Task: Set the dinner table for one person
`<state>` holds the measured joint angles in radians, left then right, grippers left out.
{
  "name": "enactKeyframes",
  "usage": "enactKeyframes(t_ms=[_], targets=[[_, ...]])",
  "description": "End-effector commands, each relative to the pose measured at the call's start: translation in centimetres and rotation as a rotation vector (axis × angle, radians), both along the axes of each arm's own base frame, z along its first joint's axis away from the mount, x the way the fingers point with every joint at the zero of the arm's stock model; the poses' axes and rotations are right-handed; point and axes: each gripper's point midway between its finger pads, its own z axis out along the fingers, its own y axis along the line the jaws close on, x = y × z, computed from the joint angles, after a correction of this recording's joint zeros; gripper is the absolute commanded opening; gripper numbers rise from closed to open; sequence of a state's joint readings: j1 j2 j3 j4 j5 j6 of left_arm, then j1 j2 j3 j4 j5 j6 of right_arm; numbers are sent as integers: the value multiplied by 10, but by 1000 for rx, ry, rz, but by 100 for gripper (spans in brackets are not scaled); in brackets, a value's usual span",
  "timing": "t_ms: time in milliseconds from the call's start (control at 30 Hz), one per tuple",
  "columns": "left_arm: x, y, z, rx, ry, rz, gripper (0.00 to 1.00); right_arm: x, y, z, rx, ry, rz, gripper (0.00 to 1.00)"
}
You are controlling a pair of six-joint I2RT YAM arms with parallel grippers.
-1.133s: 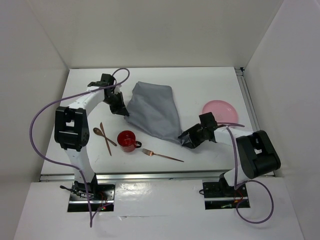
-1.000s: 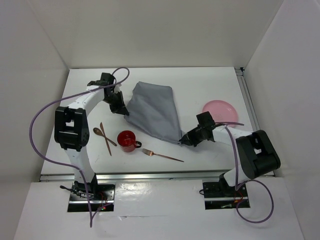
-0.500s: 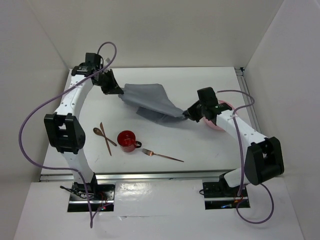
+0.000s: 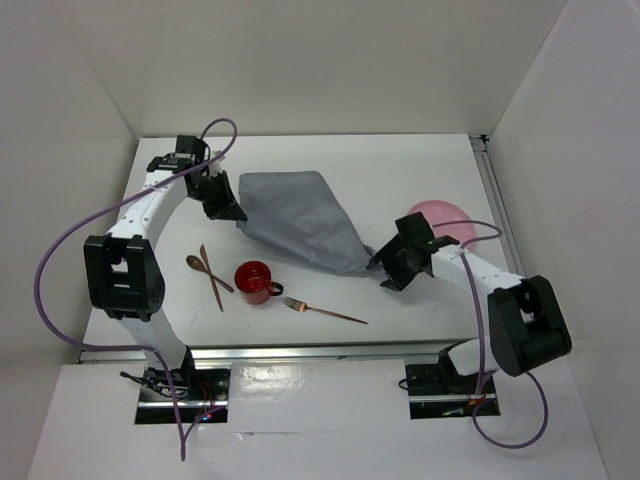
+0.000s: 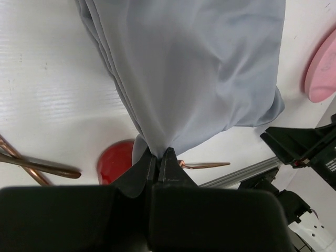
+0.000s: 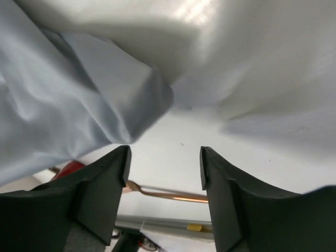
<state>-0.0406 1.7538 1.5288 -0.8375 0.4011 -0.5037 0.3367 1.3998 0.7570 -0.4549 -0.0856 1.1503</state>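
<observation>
On the white dinner table (image 4: pixel 400 165) a grey cloth (image 4: pixel 300 225) lies spread on a slant. My left gripper (image 4: pixel 232 212) is shut on its near left corner; in the left wrist view the cloth (image 5: pixel 194 68) bunches into the closed left gripper (image 5: pixel 157 155). Just off the cloth's near right corner, my right gripper (image 4: pixel 385 268) stands open. In the right wrist view nothing lies within the right gripper (image 6: pixel 164 157), and the cloth (image 6: pixel 68 105) hangs free to its upper left. A pink plate (image 4: pixel 440 215) sits at the right, behind the right arm.
A red mug (image 4: pixel 255 282) stands near the front, with a copper fork (image 4: pixel 325 312) to its right. A spoon (image 4: pixel 205 270) and a crossed copper knife (image 4: pixel 211 277) lie to its left. A metal rail (image 4: pixel 495 190) runs along the right edge.
The cloth had been lifted and stretched between both grippers. The right gripper has opened and let its corner go, moving nearer. The cloth's left side is still up off the table, the left gripper still holding.
</observation>
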Motion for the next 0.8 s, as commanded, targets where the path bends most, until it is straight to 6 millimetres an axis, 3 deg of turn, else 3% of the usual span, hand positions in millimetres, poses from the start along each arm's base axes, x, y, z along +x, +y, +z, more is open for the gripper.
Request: enactKeyframes(t_ms=[0, 100, 133, 300, 567, 767], targets=[[6, 2, 18, 5, -76, 1, 0, -15, -3, -2, 94, 6, -40, 68], [5, 4, 21, 17, -90, -3, 0, -16, -1, 1, 213, -23, -71, 70], [5, 4, 21, 17, -90, -3, 0, -24, 0, -7, 232, -11, -74, 70], [2, 6, 16, 30, -74, -7, 0, -13, 4, -9, 292, -42, -115, 70], [6, 11, 30, 42, -98, 0, 0, 26, 4, 12, 288, -135, -145, 64], [10, 11, 33, 41, -108, 0, 0, 43, -1, 7, 236, -156, -148, 64]])
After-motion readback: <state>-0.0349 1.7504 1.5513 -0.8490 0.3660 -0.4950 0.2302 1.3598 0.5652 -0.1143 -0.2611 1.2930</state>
